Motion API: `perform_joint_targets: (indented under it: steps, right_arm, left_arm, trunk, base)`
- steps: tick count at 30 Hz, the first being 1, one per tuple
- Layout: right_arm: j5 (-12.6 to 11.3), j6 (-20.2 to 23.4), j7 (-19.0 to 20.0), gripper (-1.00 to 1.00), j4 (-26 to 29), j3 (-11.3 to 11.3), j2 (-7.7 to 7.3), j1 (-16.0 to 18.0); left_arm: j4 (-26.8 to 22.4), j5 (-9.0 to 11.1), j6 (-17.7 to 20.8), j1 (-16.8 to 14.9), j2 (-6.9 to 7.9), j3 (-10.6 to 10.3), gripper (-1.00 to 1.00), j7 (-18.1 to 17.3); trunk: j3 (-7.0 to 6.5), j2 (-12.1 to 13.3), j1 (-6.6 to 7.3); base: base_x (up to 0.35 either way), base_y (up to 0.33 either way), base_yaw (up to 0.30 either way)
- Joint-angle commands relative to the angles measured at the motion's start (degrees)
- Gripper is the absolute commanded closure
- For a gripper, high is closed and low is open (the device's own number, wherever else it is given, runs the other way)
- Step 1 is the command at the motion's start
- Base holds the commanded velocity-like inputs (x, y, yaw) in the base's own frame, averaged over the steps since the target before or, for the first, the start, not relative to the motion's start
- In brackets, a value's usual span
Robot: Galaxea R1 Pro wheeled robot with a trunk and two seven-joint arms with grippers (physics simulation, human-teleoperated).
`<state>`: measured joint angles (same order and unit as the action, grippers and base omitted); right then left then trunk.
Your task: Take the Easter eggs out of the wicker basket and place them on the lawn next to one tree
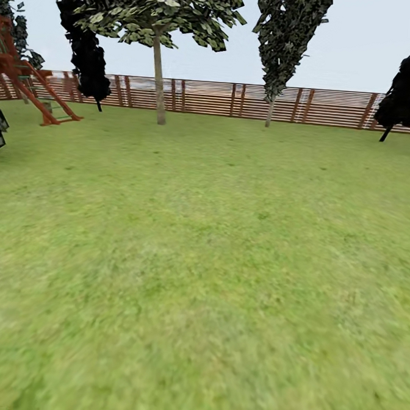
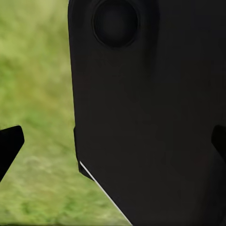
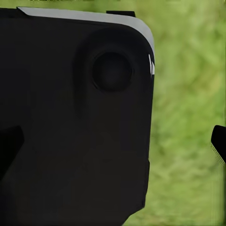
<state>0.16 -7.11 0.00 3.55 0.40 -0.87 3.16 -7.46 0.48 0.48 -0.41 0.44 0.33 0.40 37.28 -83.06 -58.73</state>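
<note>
My left gripper [image 2: 113, 141] shows its two dark fingertips at opposite edges of the left wrist view, spread wide with nothing between them; behind them sits a black slab of my own body [image 2: 150, 117], and past that, blurred grass. My right gripper [image 3: 113, 141] reads the same way: tips far apart, nothing pinched, another dark panel of my body [image 3: 75, 122] close behind.

Further out, the head view gives me the lawn [image 1: 213, 260], wide and mottled green, running to the slatted brown fence [image 1: 237, 100]. A tree [image 1: 159, 73] with a pale straight trunk stands just before the fence, a narrower tree [image 1: 283, 45] beside it, near-black ones flanking both, and a red play frame [image 1: 30, 83] far left. The eggs and the basket are nowhere on the grass I see from here (so I judge I'm in transit, hunting for them).

The risk: smeared grass suggests fast motion, and I could sweep past the basket, or later mistake a black-trunked tree for the pale one.
</note>
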Motion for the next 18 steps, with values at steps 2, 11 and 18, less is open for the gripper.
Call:
perform_joint_targets:
  steps: [2, 11, 18]
  right_arm:
    - [0.0, -0.2, 0.0, -1.0, 0.0, 0.0, -0.01, 0.0]
    - [0.0, -0.2, 0.0, -1.0, 0.0, 0.0, -0.01, 0.0]
    - [0.0, -0.2, 0.0, -1.0, 0.0, 0.0, -0.01, 0.0]
  left_arm:
    - [0.0, 0.1, 0.0, 0.0, 0.0, 0.0, -1.0, 0.0]
    - [0.0, 0.1, 0.0, 0.0, 0.0, 0.0, -1.0, 0.0]
    - [0.0, 0.1, 0.0, 0.0, 0.0, 0.0, -1.0, 0.0]
  trunk:
    - [0.05, 0.0, 0.01]
    - [0.05, 0.0, 0.01]
    - [0.05, 0.0, 0.01]
  base:
    - [0.0, 0.0, 0.283]
    - [0.0, 0.0, 0.286]
    - [0.0, 0.0, 0.287]
